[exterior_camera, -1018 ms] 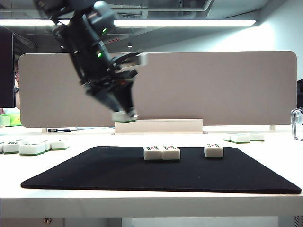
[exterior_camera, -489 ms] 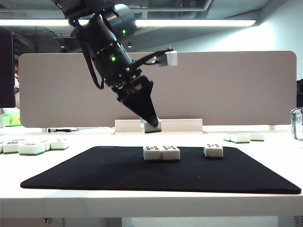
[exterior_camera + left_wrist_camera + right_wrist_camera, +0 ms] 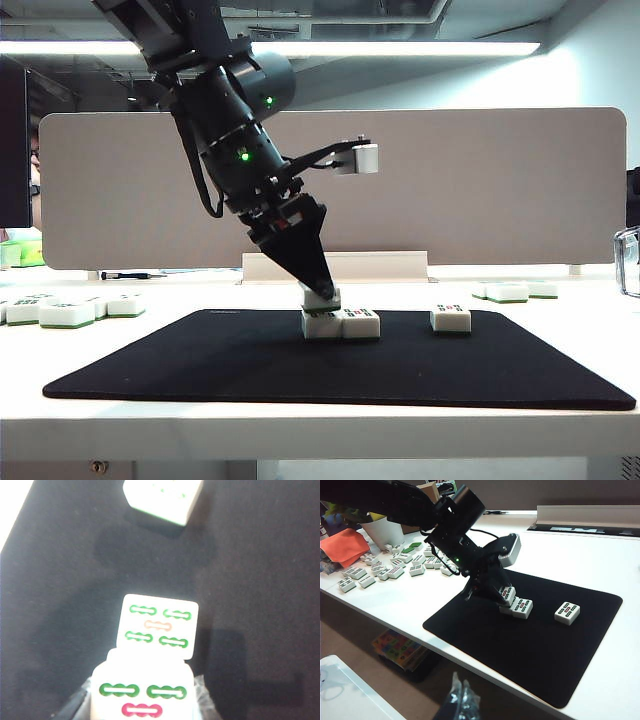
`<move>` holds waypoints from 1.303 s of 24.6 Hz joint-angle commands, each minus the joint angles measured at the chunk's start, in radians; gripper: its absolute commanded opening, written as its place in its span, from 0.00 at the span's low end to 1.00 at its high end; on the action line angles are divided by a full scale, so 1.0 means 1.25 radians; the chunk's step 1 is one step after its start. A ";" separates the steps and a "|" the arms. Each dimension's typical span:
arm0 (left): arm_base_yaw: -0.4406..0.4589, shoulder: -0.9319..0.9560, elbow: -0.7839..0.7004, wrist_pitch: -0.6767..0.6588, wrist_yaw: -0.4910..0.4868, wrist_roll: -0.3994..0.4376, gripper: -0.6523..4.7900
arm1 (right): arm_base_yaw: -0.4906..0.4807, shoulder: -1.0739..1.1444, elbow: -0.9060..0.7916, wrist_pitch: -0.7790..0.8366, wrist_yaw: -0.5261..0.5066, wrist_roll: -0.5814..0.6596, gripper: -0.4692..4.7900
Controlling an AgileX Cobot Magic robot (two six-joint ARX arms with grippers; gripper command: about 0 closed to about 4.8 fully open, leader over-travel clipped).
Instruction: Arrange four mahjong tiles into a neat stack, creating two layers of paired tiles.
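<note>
On the black mat (image 3: 200,370) two mahjong tiles (image 3: 342,324) lie side by side, face up. My left gripper (image 3: 320,296) points down over the left tile of that pair and is shut on a third tile (image 3: 142,695), which hangs slightly tilted right at the lower tile's top; contact cannot be told. The pair's right tile (image 3: 157,626) shows just beyond the held one. The fourth tile (image 3: 451,318) lies alone further right on the mat. My right gripper (image 3: 462,700) hangs off the table's front edge, fingers together, holding nothing.
Many loose tiles (image 3: 68,313) lie on the white table left of the mat, and a few more (image 3: 515,291) at the back right. A beige partition (image 3: 450,190) closes the back. A clear container (image 3: 628,262) stands at the right edge.
My left gripper has carried its tile right and down, from high behind the mat to just over the pair's left tile, while the wrist rolled. The tiles on the mat have not moved.
</note>
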 commanded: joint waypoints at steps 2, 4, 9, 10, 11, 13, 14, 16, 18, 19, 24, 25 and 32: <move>-0.001 0.010 0.003 0.028 0.005 0.003 0.50 | 0.000 -0.009 0.003 0.006 0.001 0.000 0.09; -0.001 0.013 0.003 0.027 -0.001 0.003 0.50 | 0.000 -0.009 0.003 0.006 0.001 0.000 0.09; -0.001 0.013 0.003 0.020 -0.015 -0.003 0.52 | 0.000 -0.009 0.003 0.006 0.001 0.000 0.09; -0.001 0.013 0.003 0.020 -0.015 -0.003 0.52 | 0.000 -0.009 0.003 0.006 0.001 0.000 0.09; -0.001 0.013 0.003 0.020 -0.015 -0.003 0.52 | 0.000 -0.009 0.003 0.006 0.001 0.000 0.09; -0.001 0.013 0.003 0.019 -0.015 -0.003 0.52 | 0.000 -0.009 0.003 0.006 0.001 0.000 0.09; -0.001 0.013 0.003 0.018 -0.015 -0.003 0.52 | 0.000 -0.009 0.003 0.006 0.001 0.000 0.09; -0.001 0.013 0.003 0.015 -0.015 -0.004 0.59 | 0.000 -0.009 0.003 0.006 0.001 0.000 0.09; -0.001 0.013 0.003 0.015 -0.014 -0.014 0.67 | 0.000 -0.009 0.003 0.006 0.001 0.000 0.09; -0.001 0.013 0.003 0.015 -0.014 -0.023 0.67 | 0.000 -0.009 0.003 0.006 0.001 0.000 0.09; -0.002 0.013 0.003 0.015 -0.009 -0.024 0.67 | 0.000 -0.009 0.003 0.006 0.001 -0.003 0.09; -0.002 0.013 0.003 0.015 -0.009 -0.024 0.67 | 0.000 -0.009 0.003 0.006 0.001 -0.004 0.09; -0.003 0.013 0.003 0.015 0.012 -0.024 0.67 | 0.000 -0.009 0.003 0.006 0.001 -0.004 0.09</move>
